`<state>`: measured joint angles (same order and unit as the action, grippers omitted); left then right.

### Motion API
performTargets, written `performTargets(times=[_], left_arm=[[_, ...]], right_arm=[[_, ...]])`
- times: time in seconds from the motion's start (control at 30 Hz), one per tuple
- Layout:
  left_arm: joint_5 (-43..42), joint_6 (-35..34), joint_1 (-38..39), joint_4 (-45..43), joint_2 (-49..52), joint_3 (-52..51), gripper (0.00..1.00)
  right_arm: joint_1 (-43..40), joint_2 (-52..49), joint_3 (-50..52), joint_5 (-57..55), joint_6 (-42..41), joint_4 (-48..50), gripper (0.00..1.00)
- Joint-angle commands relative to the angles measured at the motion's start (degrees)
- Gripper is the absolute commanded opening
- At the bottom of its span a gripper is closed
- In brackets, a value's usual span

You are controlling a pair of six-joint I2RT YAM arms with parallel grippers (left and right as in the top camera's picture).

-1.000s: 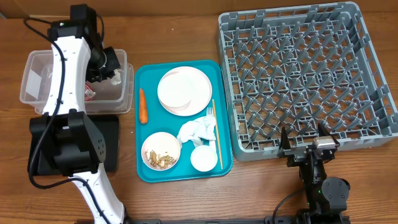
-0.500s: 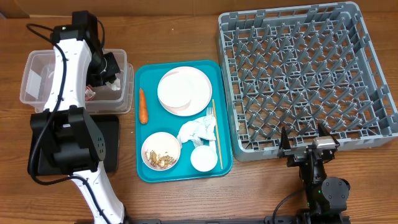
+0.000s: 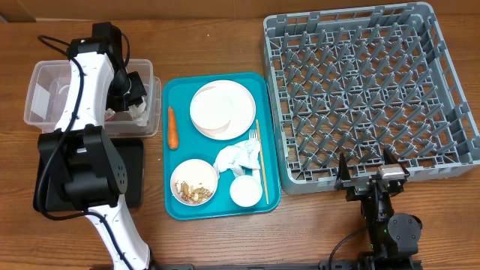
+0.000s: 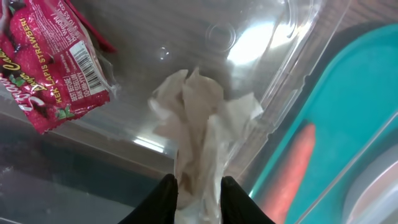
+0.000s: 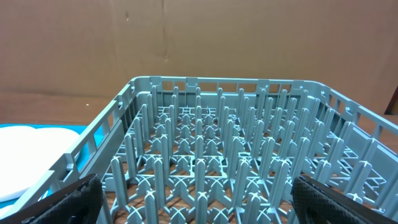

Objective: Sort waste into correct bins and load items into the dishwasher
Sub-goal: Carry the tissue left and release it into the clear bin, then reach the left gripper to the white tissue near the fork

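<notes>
Brown wooden tabletop (image 3: 225, 30) carries a flat teal plastic tray (image 3: 174, 210). Just left of that tray the left gripper (image 4: 198, 198) hangs over a clear plastic rectangular tub (image 3: 45, 82), its fingers pinched on a crumpled white napkin (image 4: 199, 118) that dangles into the tub (a red printed wrapper (image 4: 50, 68) lies inside too). Right of the tray stands a large square grey plastic dish rack (image 3: 360, 82), with the right gripper (image 3: 367, 178) on that same side, fingers spread wide and empty.
</notes>
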<state>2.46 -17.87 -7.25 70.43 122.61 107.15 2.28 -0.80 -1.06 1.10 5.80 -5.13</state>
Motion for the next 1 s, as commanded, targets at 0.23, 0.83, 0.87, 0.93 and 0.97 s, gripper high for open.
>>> performTargets(times=[0.23,0.83,0.87,0.93,0.97], left_arm=[[1.14,0.07,-0.24,4.81,-0.28,3.5,0.04],[-6.93,-1.01,8.68,18.14,-11.34,9.01,0.04],[-6.62,-0.94,10.21,18.4,-11.34,8.52,0.04],[-5.9,-0.94,13.55,18.51,-11.34,7.72,0.04],[-5.33,-0.98,15.58,18.27,-11.34,7.13,0.04]], right_arm=[[-0.15,0.5,0.61,0.07,0.02,0.33,1.0],[-0.15,0.5,0.61,0.07,0.02,0.33,1.0],[-0.15,0.5,0.61,0.07,0.02,0.33,1.0],[-0.15,0.5,0.61,0.07,0.02,0.33,1.0],[-0.15,0.5,0.61,0.07,0.02,0.33,1.0]])
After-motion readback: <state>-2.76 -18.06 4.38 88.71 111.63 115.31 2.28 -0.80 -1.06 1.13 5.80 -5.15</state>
